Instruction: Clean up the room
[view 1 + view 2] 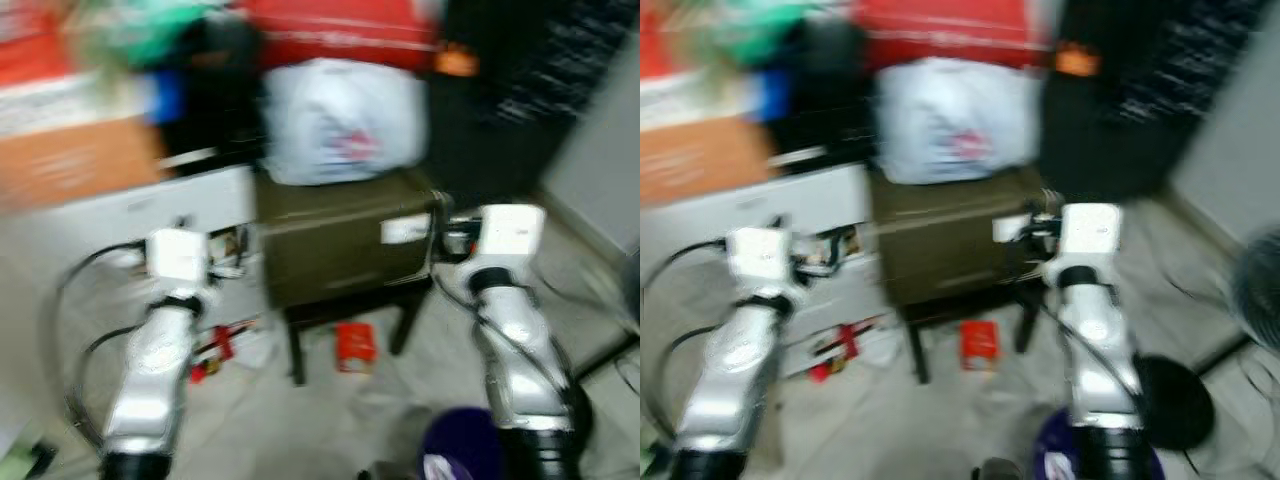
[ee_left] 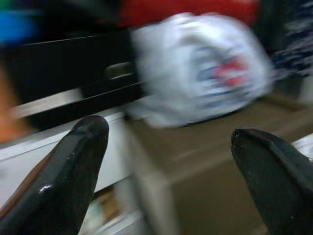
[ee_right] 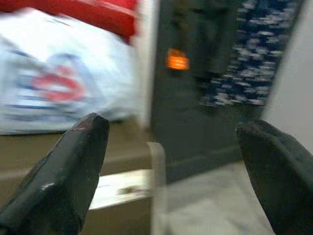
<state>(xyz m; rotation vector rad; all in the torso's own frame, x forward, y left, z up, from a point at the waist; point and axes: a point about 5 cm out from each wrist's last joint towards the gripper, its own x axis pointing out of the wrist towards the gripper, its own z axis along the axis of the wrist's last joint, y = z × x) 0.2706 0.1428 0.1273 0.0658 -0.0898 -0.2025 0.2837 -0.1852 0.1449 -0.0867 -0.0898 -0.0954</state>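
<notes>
Atop a boxy olive-brown cabinet (image 1: 340,245) on dark legs: one bulging, crinkled white plastic bag (image 1: 345,120); red packet (image 1: 354,346) on floor beneath; left gripper (image 2: 171,161) and right gripper (image 3: 171,161) raised forward, fingers apart, empty.

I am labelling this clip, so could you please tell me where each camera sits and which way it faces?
Left eye view: on the head, looking forward and down at a brown stool carrying a white bag; both silver arms show.
Right eye view: the same scene, from the other eye.
Left wrist view: on the left arm, facing bag and stool; left gripper open.
Right wrist view: on the right arm, facing the bag's edge and a dark panel; right gripper open.
All views share the bag.
</notes>
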